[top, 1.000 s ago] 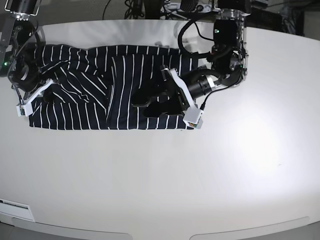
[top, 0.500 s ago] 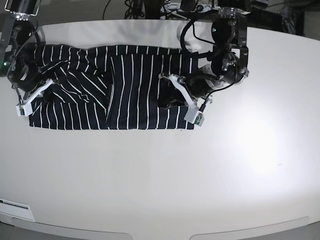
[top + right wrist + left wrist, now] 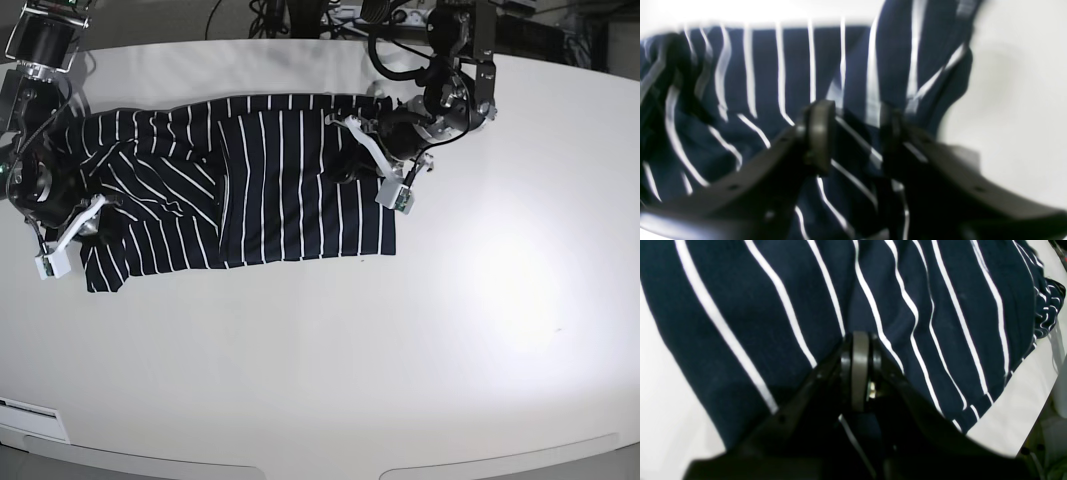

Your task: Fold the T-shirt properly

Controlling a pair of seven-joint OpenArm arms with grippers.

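The dark navy T-shirt with thin white stripes lies flat and crumpled toward its left end on the white table. My left gripper is at the shirt's right part. In the left wrist view its jaws are pressed together at the T-shirt, with wrinkles running out from the tip. My right gripper is at the shirt's left end. The right wrist view is blurred, but there the gripper stands open, with striped T-shirt cloth showing between and behind the fingers.
Cables and equipment crowd the space behind the table's far edge. White camera modules stick out from the wrists at the right and the left. A paper label lies at the front left corner.
The left gripper went from open to shut and moved back and right. The right gripper opened and moved toward the front. The shirt's left end shifted forward.
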